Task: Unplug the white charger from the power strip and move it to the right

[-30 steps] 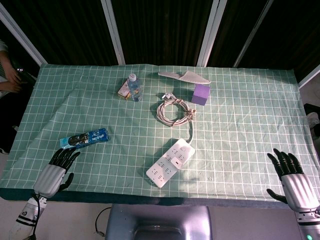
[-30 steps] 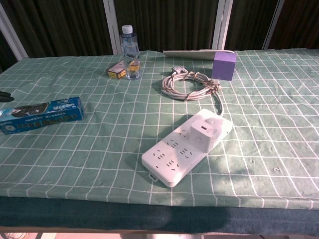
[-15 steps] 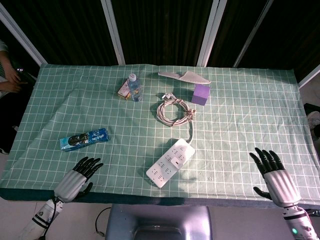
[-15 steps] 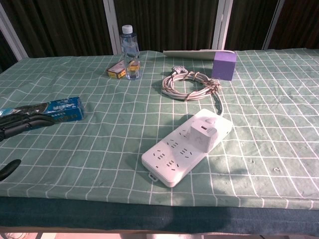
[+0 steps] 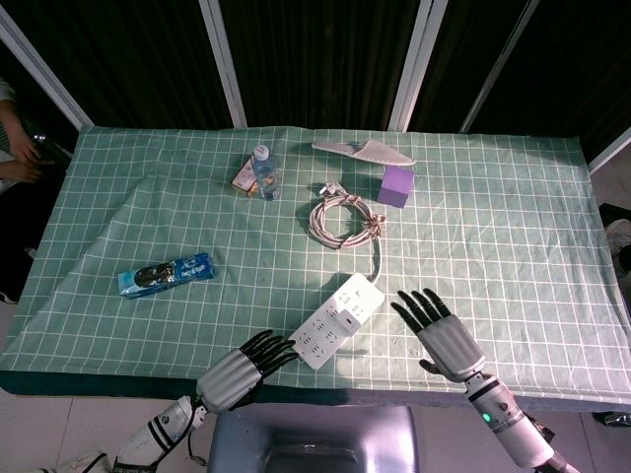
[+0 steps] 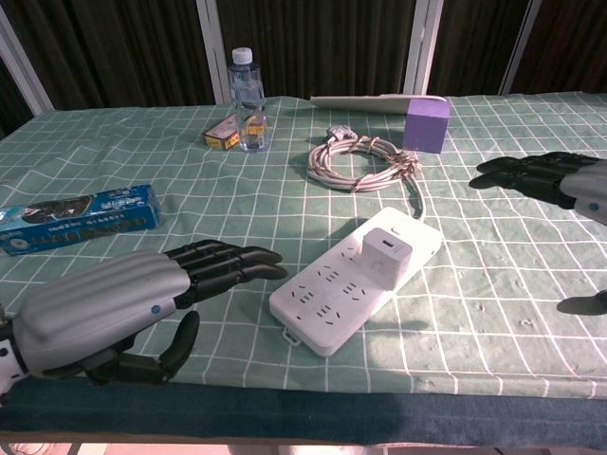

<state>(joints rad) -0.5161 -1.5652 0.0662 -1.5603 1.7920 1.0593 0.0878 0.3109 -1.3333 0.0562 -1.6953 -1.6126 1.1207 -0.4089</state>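
Observation:
The white power strip point(image 5: 335, 321) point(image 6: 356, 277) lies at an angle near the table's front edge. A white charger point(image 5: 350, 315) point(image 6: 385, 255) is plugged into it near its far end. The strip's cable runs to a coil point(image 5: 344, 219) point(image 6: 364, 158) behind it. My left hand point(image 5: 242, 368) point(image 6: 123, 303) hovers open just left of the strip's near end, fingers stretched toward it. To the right of the strip my right hand point(image 5: 440, 335) point(image 6: 555, 180) is open, fingers spread, holding nothing. Neither hand touches the strip or charger.
A blue snack packet point(image 5: 166, 275) point(image 6: 78, 219) lies at the left. A water bottle point(image 5: 263, 171) point(image 6: 248, 100) and small box point(image 6: 223, 136) stand at the back, with a purple cube point(image 5: 396, 185) point(image 6: 427, 123) and a white slipper point(image 5: 363, 151) beyond the cable coil.
Both hands have moved inward from the table's outer corners toward the power strip: the left hand rightward along the front edge, the right hand leftward. Strip and charger have not moved.

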